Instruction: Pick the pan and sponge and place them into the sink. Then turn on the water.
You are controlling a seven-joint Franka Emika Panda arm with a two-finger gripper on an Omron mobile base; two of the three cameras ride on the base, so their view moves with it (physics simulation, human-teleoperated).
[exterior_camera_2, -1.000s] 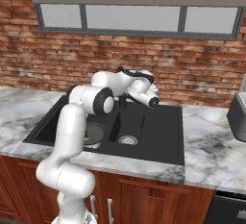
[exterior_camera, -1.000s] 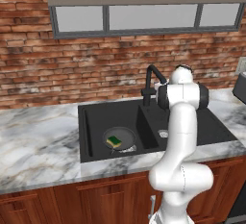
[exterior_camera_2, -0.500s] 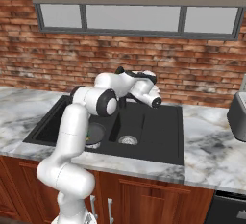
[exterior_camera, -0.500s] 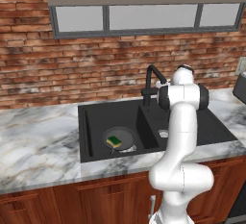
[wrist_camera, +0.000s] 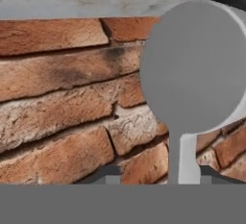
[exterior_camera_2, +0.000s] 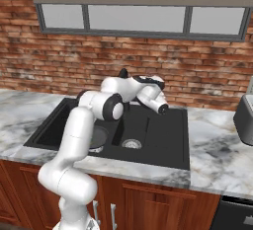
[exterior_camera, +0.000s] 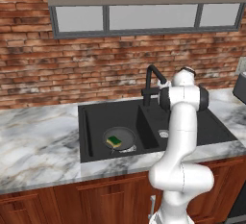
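My two-finger gripper (wrist_camera: 156, 176) has narrowed on the grey round-knobbed faucet lever (wrist_camera: 190, 74) straight ahead; whether it grips yet, I can't tell. Below and behind the hand, the dark round frying pan (exterior_camera: 120, 138) holds the yellow-green sponge (exterior_camera: 114, 141) in the matte-black sink (exterior_camera: 91, 131); no water runs yet.

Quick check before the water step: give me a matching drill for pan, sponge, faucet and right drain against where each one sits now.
Things:
1. pan
2. sponge
3. faucet
4. right drain

Places:
A. rises at the back of the sink, near the brick wall
B. bare on the floor of the right basin
C. flat on the floor of the left basin
D. lying inside the pan

Pairs: 1-C, 2-D, 3-A, 4-B
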